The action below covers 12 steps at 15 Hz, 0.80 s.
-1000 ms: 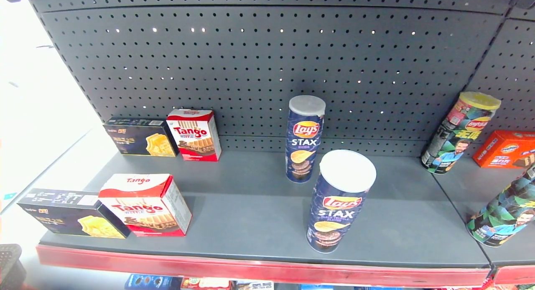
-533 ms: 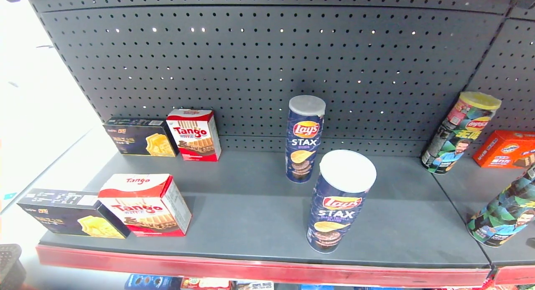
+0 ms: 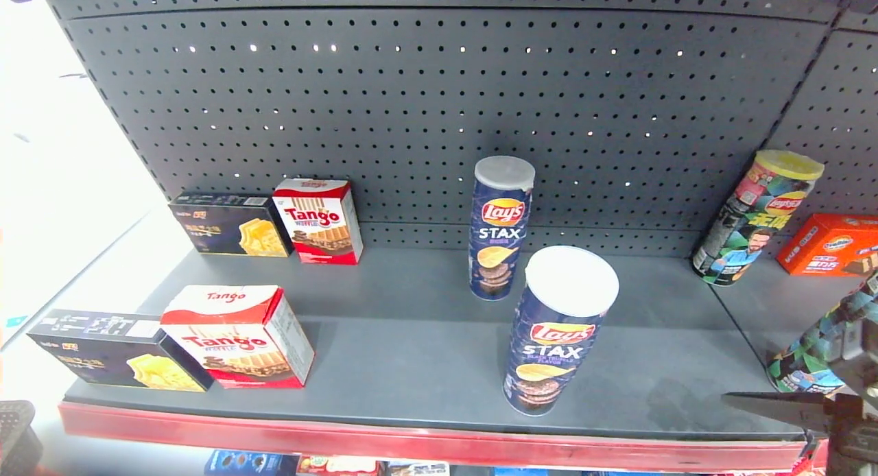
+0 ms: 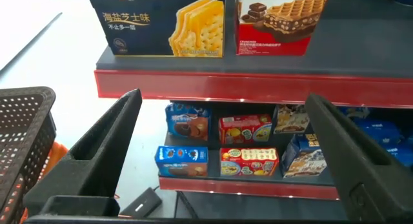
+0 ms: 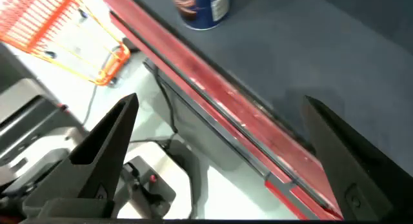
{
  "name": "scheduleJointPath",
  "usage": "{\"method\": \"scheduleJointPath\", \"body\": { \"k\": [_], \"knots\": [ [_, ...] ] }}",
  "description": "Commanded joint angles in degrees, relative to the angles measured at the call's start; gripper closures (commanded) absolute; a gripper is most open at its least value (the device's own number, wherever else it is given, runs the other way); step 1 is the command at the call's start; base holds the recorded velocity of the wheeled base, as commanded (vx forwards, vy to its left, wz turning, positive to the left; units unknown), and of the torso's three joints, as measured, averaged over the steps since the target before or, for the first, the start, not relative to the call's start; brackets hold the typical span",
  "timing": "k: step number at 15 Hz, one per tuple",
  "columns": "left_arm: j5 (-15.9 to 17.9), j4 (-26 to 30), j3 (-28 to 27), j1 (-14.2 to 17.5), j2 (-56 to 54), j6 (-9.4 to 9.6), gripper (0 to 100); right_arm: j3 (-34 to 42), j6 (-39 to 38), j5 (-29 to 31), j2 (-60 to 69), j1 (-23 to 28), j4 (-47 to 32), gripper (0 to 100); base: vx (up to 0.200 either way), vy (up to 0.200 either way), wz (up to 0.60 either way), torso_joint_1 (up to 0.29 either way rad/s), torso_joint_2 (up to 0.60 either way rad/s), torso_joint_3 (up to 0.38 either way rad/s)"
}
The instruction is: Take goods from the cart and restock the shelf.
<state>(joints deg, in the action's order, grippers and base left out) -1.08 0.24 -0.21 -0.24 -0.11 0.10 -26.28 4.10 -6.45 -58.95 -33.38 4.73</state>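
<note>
Left gripper: jaws wide, empty, out in front of the left end of the shelf, facing the small boxes on the lower tier. Right gripper: jaws wide, empty, at the shelf's front right corner over the red edge strip. Two dark-blue chip cans stand upright mid-shelf and apart: front can near the lip, rear can close to the pegboard. Orange wire cart sits on the floor below.
</note>
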Motion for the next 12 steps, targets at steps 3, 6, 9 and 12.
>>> {"method": "scheduleJointPath", "body": {
  "k": [3, 6, 9, 12],
  "knots": [
    [0.03, 0.02, 0.03, -0.02, 0.11, -0.01, 0, -5.18, -0.05, 2.67, -10.48, 0.16, 1.16, 0, 0.000, 0.000, 0.00, 0.000, 0.00, 0.000],
    [-0.15, -0.07, 0.03, 0.07, 0.11, -0.36, 0, -13.88, -0.14, 3.46, -19.01, 2.09, 1.16, 0, 0.000, 0.000, 0.00, 0.000, 0.00, 0.000],
    [-0.15, -0.07, 0.03, 0.07, 0.11, -0.36, 0, -16.78, -0.14, 5.39, -23.40, 2.18, 1.16, 0, 0.000, 0.000, 0.00, 0.000, 0.00, 0.000],
    [-0.15, -0.16, 0.03, 0.07, 0.11, -0.36, 0, -17.14, -0.14, 5.48, -23.93, 2.18, 1.07, 0, 0.000, 0.000, 0.00, 0.000, 0.00, 0.000]
  ]
}}
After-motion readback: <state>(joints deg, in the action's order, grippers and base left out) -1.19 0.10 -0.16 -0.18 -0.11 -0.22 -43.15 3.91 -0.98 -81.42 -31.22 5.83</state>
